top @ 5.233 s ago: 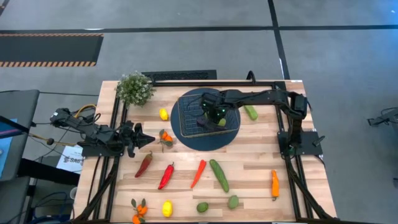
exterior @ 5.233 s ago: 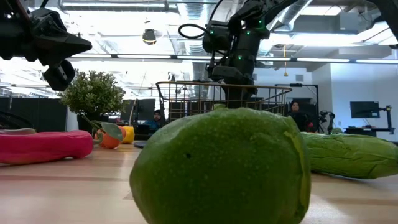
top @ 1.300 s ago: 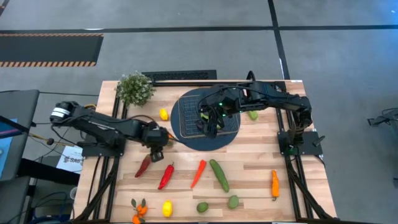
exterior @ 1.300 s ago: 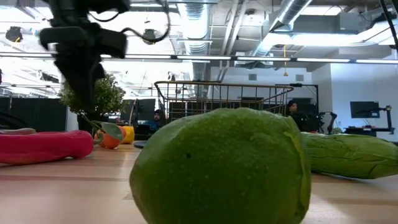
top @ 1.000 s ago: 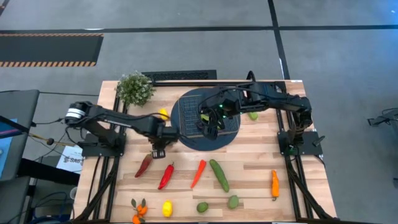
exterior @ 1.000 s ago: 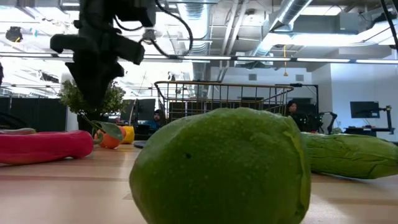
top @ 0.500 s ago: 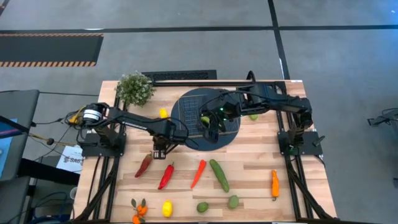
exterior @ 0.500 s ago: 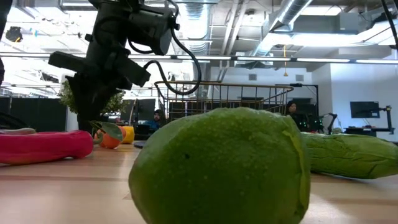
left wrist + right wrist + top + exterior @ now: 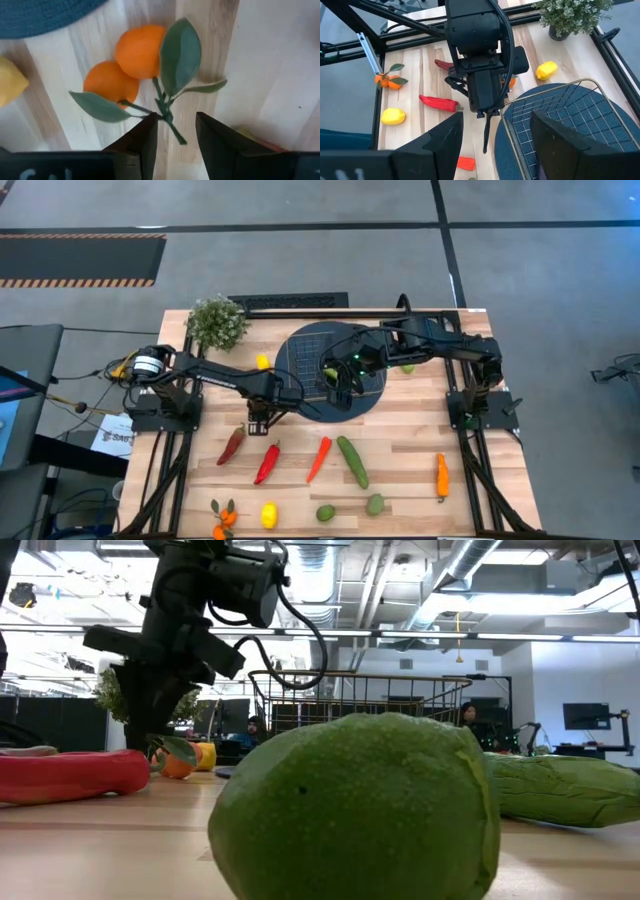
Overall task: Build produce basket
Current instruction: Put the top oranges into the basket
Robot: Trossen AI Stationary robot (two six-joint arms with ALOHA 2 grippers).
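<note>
My left gripper [image 9: 258, 418] is open and points down at a pair of tangerines [image 9: 135, 55] with green leaves, which lie on the wood left of the dark blue disc [image 9: 300, 395]. In the left wrist view its fingers stand on either side of the tangerines' stem [image 9: 167, 120] without gripping it. The wire basket [image 9: 335, 360] sits on the disc. My right gripper [image 9: 337, 392] is open and empty above the basket's near left corner [image 9: 512, 112]. Much of the produce lies scattered on the near half of the table.
A potted plant [image 9: 217, 322] stands far left and a lemon [image 9: 263, 363] lies beside the disc. Red peppers [image 9: 232, 445] [image 9: 267, 463], an orange pepper [image 9: 318, 458], a cucumber [image 9: 352, 461] and limes [image 9: 326, 513] [image 9: 374, 503] lie nearer. A green piece [image 9: 405, 365] lies right of the basket.
My left gripper has come down over the tangerines beside the disc, and its fingers now straddle their stem. The tangerines have stayed where they were.
</note>
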